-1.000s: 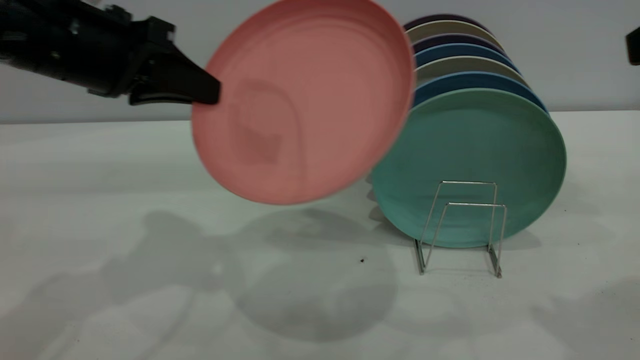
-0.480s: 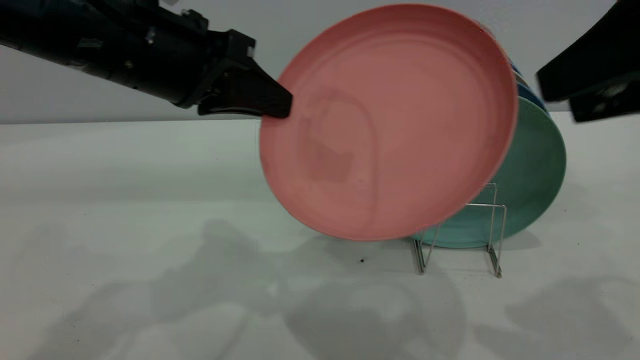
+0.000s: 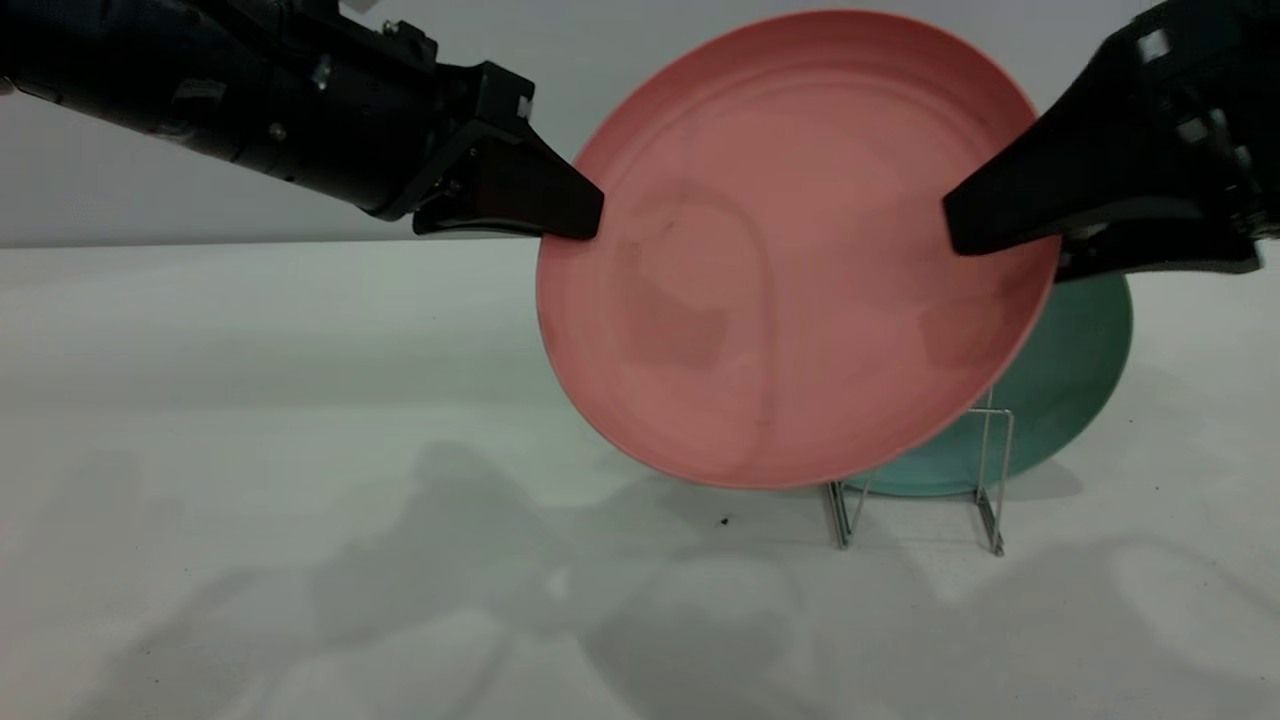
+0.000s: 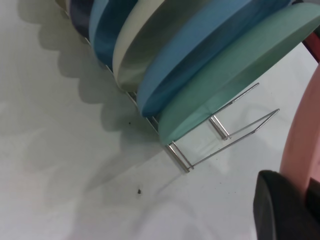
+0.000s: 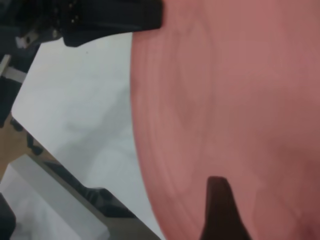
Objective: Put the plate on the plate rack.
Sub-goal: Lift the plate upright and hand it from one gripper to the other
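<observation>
Salmon-pink plate (image 3: pixel 790 250) up in the air and tilted, held clear of the counter (image 3: pixel 250 400), hanging just in front of the plate rack (image 3: pixel 985 480) and covering most of the teal-green plate (image 3: pixel 1070 380) that stood nearest on it. Left gripper (image 3: pixel 585 215) clamped tight on the plate's left rim, right gripper (image 3: pixel 960 230) in on the opposite rim with one finger across the pink face and one behind it, though whether actually pinched could not be told. Seen from the left wrist: blue plate (image 4: pixel 200 55) and more plates lined up upright behind the teal-green one.
</observation>
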